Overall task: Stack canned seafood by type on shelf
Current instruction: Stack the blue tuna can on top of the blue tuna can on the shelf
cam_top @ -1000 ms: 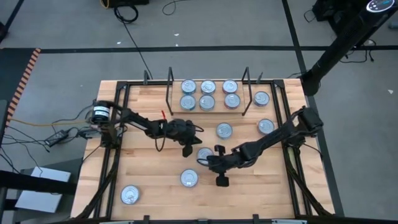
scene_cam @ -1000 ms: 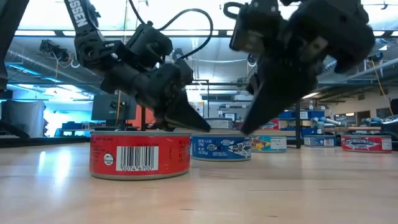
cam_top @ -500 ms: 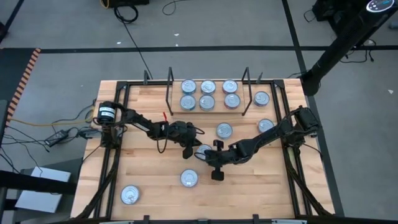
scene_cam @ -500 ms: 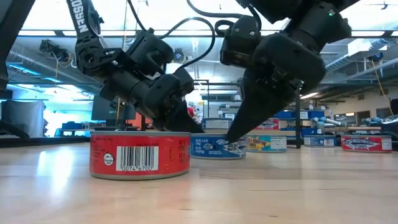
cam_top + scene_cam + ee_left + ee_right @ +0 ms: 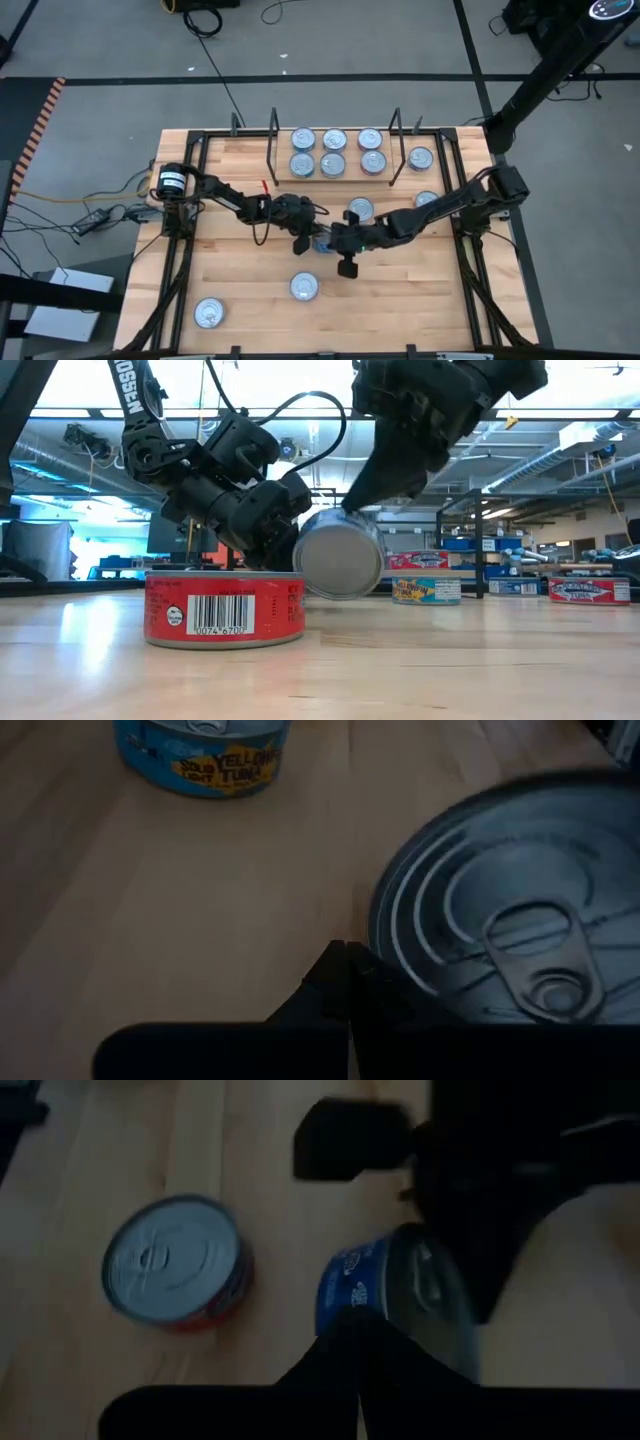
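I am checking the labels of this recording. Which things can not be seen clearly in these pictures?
- Blue tin between the two grippers: tipped on edge in the low view, its label faces away; in the high view the arms cover it.
- Right gripper: its grip on the tin is hidden by its own body.
- Left gripper: fingertips hidden behind the red tin in the low view.
- Shelf tins: labels too small.

Twelve canned seafood tins, six of them on one shelf; two arms.
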Robot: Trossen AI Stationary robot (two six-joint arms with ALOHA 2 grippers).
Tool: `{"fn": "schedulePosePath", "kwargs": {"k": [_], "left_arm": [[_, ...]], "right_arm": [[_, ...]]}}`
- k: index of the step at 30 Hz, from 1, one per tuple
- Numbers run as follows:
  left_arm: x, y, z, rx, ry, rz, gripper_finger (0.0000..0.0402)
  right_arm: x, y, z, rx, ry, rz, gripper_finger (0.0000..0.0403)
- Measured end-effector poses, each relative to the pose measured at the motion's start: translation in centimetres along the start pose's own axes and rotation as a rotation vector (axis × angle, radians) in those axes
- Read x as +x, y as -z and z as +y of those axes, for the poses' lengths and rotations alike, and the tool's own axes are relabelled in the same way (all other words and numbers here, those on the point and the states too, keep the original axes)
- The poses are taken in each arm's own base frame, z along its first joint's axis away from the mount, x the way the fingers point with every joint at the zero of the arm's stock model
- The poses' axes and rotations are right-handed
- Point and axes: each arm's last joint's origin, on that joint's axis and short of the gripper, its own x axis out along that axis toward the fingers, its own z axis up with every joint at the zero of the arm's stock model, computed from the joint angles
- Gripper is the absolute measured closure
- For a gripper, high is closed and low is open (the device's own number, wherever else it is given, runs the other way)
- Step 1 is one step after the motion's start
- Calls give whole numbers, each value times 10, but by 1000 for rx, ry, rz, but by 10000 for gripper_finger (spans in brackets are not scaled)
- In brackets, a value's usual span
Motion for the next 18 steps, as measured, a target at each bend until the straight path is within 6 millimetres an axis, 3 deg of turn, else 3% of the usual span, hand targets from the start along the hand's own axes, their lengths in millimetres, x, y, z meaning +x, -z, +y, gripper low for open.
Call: {"fn": "schedulePosePath", "kwargs": {"k": [8,18], "left_arm": [[1,1,-8,16,46,3,401],[0,0,-2,12,4,3,401]], "right_arm": [[0,-5,-18,56,45,6,400],[-1,-5,-19,37,15,25,390]]}}
